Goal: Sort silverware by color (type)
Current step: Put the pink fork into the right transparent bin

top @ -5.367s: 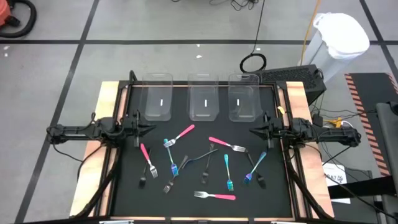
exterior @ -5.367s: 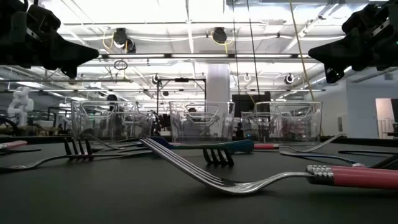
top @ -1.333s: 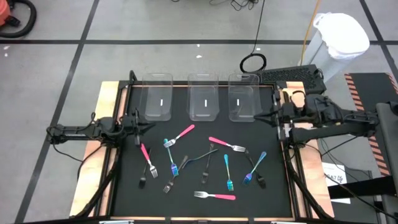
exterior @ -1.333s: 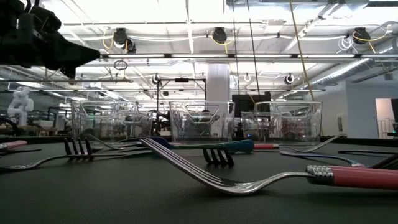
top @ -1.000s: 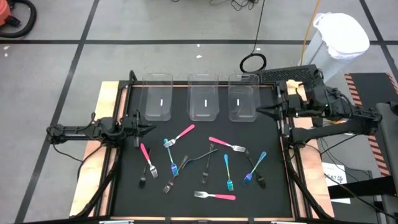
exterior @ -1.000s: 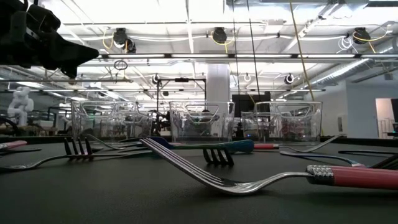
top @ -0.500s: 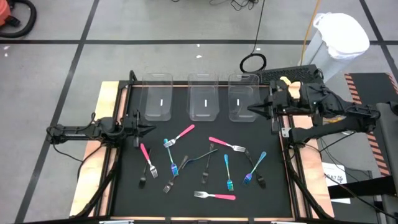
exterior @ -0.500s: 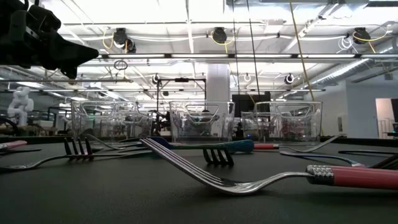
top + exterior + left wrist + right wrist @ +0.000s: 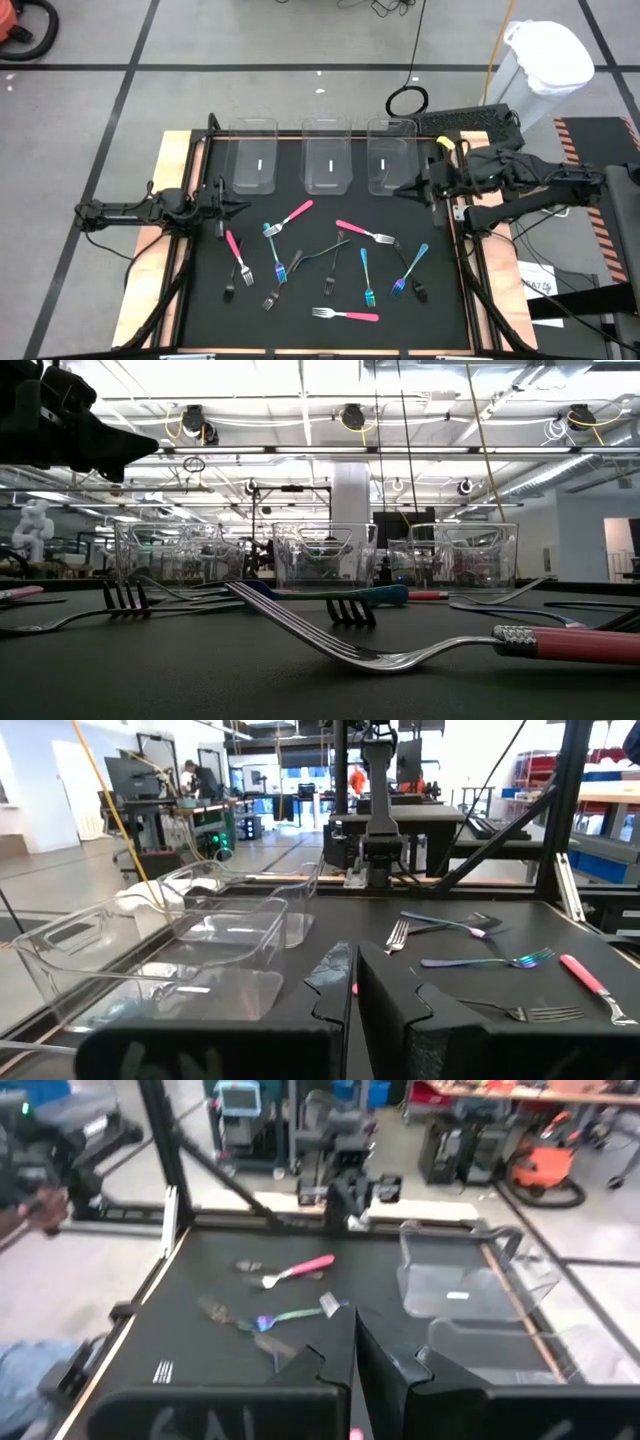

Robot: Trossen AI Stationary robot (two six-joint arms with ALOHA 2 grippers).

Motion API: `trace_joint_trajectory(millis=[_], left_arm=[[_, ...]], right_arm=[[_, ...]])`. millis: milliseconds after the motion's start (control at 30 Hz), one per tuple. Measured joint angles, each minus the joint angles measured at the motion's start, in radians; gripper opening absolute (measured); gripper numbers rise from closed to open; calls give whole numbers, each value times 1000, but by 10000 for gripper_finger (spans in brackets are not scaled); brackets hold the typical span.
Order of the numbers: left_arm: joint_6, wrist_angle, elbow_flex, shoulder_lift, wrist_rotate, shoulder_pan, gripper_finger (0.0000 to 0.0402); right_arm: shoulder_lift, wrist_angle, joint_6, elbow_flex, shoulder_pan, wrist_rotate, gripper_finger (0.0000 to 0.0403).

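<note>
On black mat (image 9: 320, 300), scattered forks (image 9: 330, 260)

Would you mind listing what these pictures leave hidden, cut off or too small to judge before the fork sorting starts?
- Right gripper: absent from the low view, outside its frame.
- Dark forks: in the high view they blend into the black mat, so their count is unclear.
- Clear bins: the low view shows only their walls, not their floors.
- Pink-handled fork: the low view's right edge cuts off its handle.
</note>
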Motion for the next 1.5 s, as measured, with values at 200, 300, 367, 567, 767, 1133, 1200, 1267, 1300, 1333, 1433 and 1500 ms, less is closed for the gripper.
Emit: trace_joint_trajectory(millis=[200,300,367,567,767,1133,1200,1267,1300,1333,1433,1500], left_arm=[[-3,-6,15,0,-9,0,25],[-11,4,57,0,-10,0,25],[1,3,81,0,-16,0,25],[11,-120,193,0,-67,0,25],[-81,-209,296,0,-46,0,25],[23,-15,403,1,70,0,25],[27,27,405,1,78,0,25],[25,11,421,9,78,0,25],[23,-9,436,17,78,0,25],[19,-35,450,26,78,0,25],[-17,-92,487,80,78,0,25],[-29,-105,518,129,78,0,25]], right_arm=[[30,1,17,-38,43,4,11],[44,1,30,-54,55,5,11],[51,1,30,-65,60,6,11],[77,20,95,-115,65,7,11],[112,77,123,-211,65,8,11],[206,226,201,-343,78,32,11],[226,232,202,-347,91,70,11],[248,239,202,-347,103,104,11],[257,244,202,-347,109,111,11],[267,250,202,-347,114,111,11],[292,272,202,-347,125,109,11],[307,273,202,-347,131,109,11]])
